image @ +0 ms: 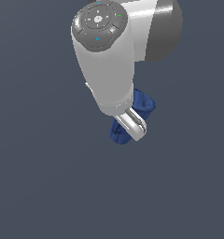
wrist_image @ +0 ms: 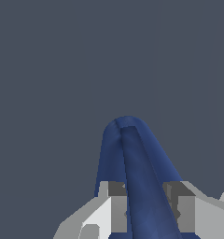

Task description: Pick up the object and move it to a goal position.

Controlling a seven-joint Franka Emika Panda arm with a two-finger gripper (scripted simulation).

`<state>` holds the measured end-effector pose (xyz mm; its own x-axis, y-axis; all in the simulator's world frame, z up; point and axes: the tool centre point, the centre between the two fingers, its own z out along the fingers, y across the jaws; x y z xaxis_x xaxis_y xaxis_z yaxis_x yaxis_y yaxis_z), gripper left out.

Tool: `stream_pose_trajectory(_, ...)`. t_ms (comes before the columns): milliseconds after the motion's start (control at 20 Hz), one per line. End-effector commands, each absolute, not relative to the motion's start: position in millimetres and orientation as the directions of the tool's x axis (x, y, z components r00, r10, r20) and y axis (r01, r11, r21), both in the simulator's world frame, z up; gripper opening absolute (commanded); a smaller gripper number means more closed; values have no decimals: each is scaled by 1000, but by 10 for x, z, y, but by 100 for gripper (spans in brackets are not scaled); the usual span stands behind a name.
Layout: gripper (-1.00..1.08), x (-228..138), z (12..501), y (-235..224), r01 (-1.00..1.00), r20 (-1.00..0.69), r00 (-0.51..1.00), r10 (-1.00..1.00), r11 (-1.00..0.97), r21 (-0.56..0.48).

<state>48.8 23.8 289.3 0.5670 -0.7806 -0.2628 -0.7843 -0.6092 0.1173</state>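
I have the dark blue cup [image: 143, 103] clamped between the jaws of the gripper [wrist_image: 145, 205], seemingly lifted; the pick looks done; no goal marker shows in either view, so the carry remains, by my judgement.

Flat, even, dim light fills both renders. The arm [image: 107, 70] carries a bright highlight along its upper side and darkens beneath. Edges look jagged and pixelated; no blur shows.
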Motion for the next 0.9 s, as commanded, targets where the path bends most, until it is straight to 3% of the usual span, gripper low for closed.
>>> stream_pose_trajectory(0,-100,369,3099,352,-784,-261,568,-780,-610,115)
stream_pose_trajectory(500,-100,-20,3762,737,-784,-261,568,-780,-610,116)
stream_pose_trajectory(850,-100,-117,3943,842,-784,-261,568,-780,-610,116)
